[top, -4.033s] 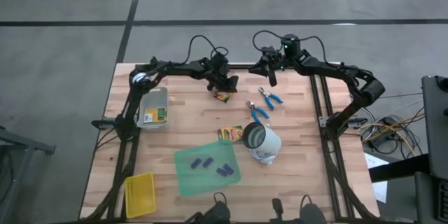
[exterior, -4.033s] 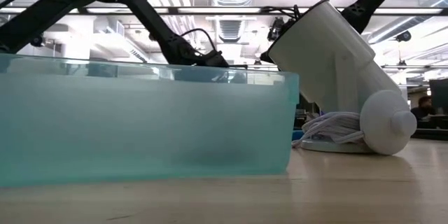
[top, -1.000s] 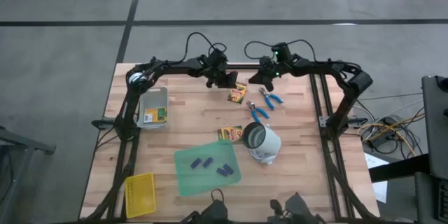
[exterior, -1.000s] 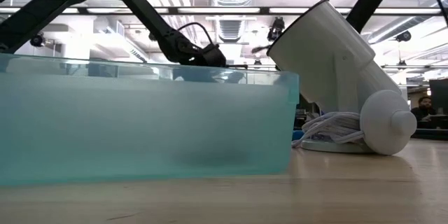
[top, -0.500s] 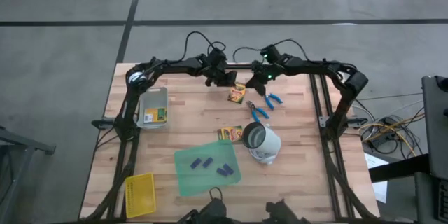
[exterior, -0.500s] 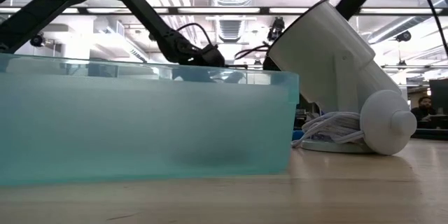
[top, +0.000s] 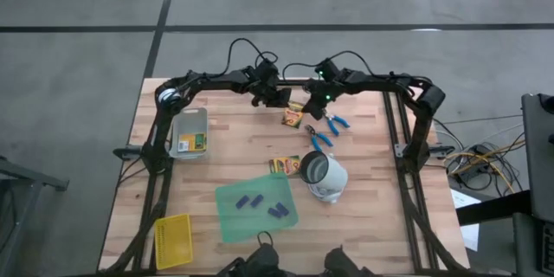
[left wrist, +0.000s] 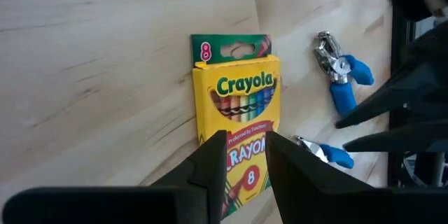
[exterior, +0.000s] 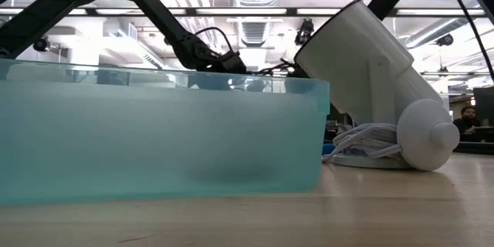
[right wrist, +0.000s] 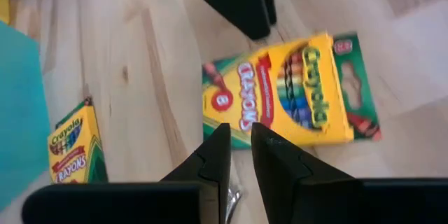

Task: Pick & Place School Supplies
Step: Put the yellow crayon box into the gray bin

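Observation:
A yellow-and-green crayon box (top: 294, 116) lies flat on the table near its far edge. My left gripper (top: 281, 99) stands open just over the box's bottom end (left wrist: 246, 155). From the right, my right gripper (top: 313, 104) points down at the same box (right wrist: 287, 91), with only a narrow gap between its fingers and nothing in it. Two blue-handled tools (top: 333, 122) (top: 318, 138) lie to the right of the box. A second crayon box (top: 282, 166) lies mid-table. Several purple pieces (top: 251, 201) rest in the green tray (top: 238, 221). My left gripper has its two fingers (left wrist: 210, 175) slanting down over the crayon box's bottom short end (left wrist: 248, 178), which shows through the gap between them. The box lies face up on the table. Whether the fingers touch it, I cannot tell.
A white cup-shaped device (top: 325, 177) with a coiled cord stands right of the tray. A clear bin (top: 183, 121) with a crayon box in it sits at the left. A yellow mesh basket (top: 173, 241) is at the near left corner.
My right gripper has gone down toward the table, closing in on the crayon box by the left gripper, and has turned as it went. The crayon box has shifted a little to the right.

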